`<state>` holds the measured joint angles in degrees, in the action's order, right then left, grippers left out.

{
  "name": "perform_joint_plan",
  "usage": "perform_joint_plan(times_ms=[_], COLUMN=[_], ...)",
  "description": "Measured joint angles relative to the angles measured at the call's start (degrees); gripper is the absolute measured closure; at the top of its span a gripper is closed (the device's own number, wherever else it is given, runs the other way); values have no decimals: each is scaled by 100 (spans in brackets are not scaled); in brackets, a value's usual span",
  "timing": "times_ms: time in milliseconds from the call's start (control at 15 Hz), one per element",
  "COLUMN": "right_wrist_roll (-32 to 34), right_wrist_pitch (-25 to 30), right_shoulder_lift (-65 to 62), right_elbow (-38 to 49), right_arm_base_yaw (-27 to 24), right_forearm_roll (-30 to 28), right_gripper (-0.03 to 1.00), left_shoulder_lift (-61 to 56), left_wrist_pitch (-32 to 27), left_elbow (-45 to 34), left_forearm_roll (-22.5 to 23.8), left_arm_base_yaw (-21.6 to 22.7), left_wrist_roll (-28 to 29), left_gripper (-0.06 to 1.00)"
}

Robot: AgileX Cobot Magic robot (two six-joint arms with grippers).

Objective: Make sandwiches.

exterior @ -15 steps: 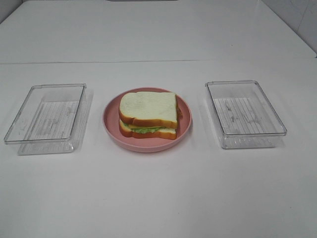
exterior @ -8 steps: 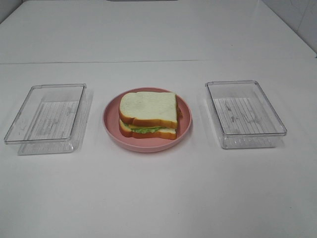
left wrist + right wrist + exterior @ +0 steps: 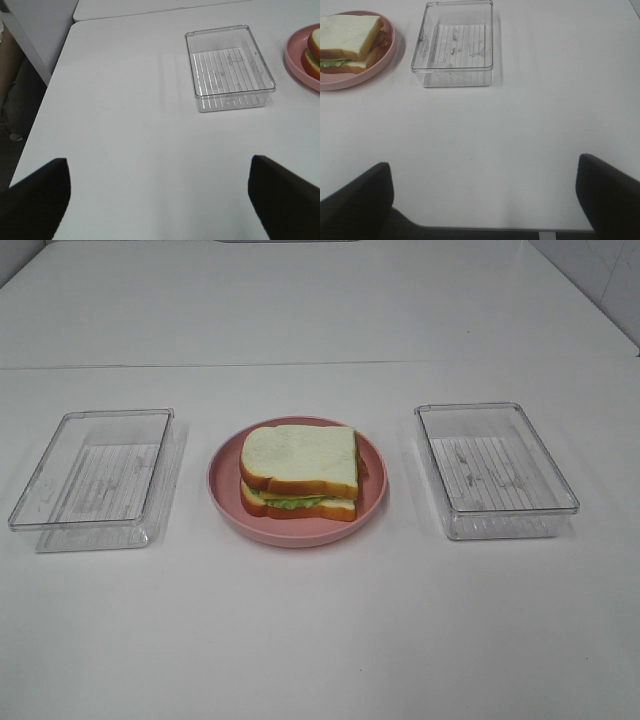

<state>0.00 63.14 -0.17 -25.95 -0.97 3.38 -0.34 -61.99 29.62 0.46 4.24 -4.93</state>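
One sandwich [image 3: 299,472] sits on a pink plate [image 3: 225,495] at the table's middle: two white bread slices with brown crust, green lettuce between them, a bit of reddish bacon at the right side. The cheese is hidden. The sandwich also shows in the right wrist view [image 3: 351,43] and partly in the left wrist view [image 3: 313,53]. Neither arm shows in the exterior high view. My left gripper [image 3: 160,200] is open and empty over bare table, well back from the left tray. My right gripper [image 3: 485,200] is open and empty over bare table.
A clear plastic tray [image 3: 95,480] stands left of the plate, also in the left wrist view [image 3: 227,67]. A second clear tray [image 3: 495,470] stands right of it, also in the right wrist view [image 3: 454,42]. Both trays hold nothing. The table's left edge [image 3: 47,95] is near.
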Motion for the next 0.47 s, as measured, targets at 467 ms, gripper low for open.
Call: perform_joint_plan(times_ms=[467], right_wrist_roll=[0], right_wrist_pitch=[0], right_shoulder_lift=[0], right_elbow=[0], right_arm_base_yaw=[0], right_forearm_roll=[0], right_gripper=[2], left_shoulder_lift=[0], left_wrist_pitch=[0], left_elbow=[0], left_forearm_roll=[-11], left_arm_base_yaw=[34], left_wrist_roll=[0], left_gripper=[6])
